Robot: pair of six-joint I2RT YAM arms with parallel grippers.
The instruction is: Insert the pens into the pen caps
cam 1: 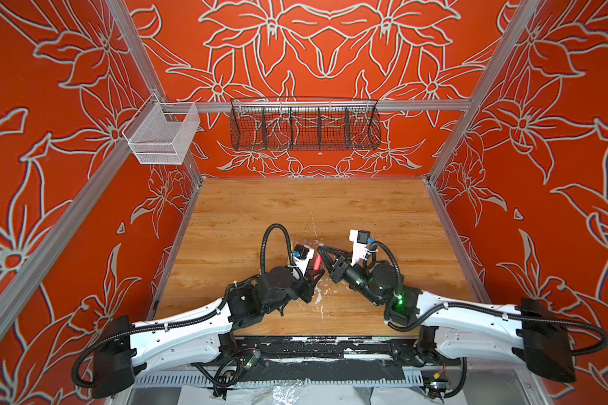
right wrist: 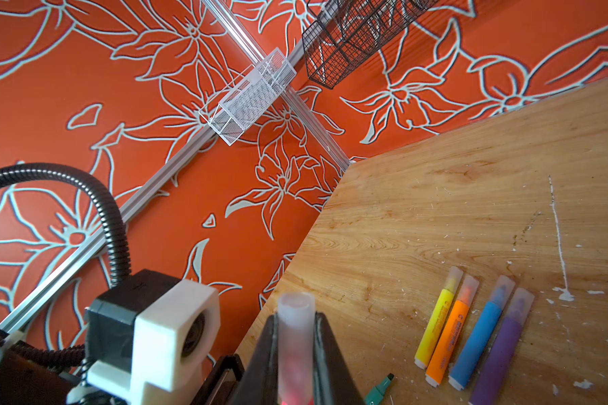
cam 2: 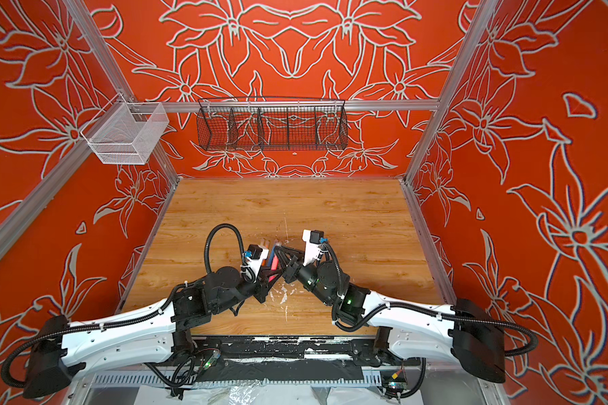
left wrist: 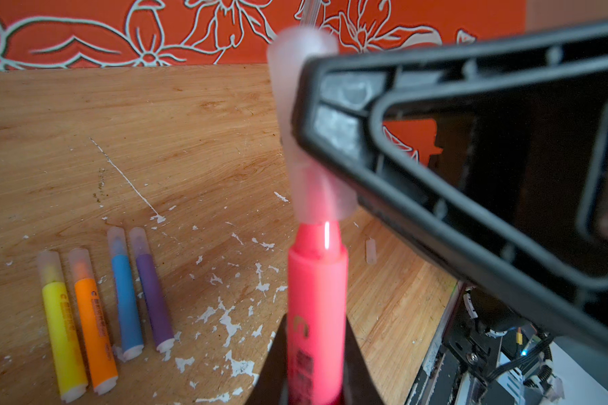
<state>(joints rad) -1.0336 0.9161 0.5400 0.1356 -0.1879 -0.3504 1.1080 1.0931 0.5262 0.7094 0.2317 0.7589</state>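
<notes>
At the middle of the table (cam 1: 365, 210), the left gripper (left wrist: 316, 357) is clamped on the pink-red pen (left wrist: 316, 280); the right gripper (right wrist: 295, 336) pinches a clear cap (right wrist: 295, 312) sitting over its tip. Just beyond lie four capped pens (right wrist: 478, 336) side by side.

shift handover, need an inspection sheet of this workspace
surface: wooden tabletop, scuffed
job's things: pink-red felt-tip pen, clear plastic cap partly over its tip; yellow pen, orange pen, blue pen, purple pen lying capped; green pen uncapped; loose clear cap
clutter: white paint flecks
grippers: left gripper shut on pink-red pen; right gripper shut on cap
cables: black corrugated cable, looped
surroundings: orange floral walls, white mesh basket, black wire basket
</notes>
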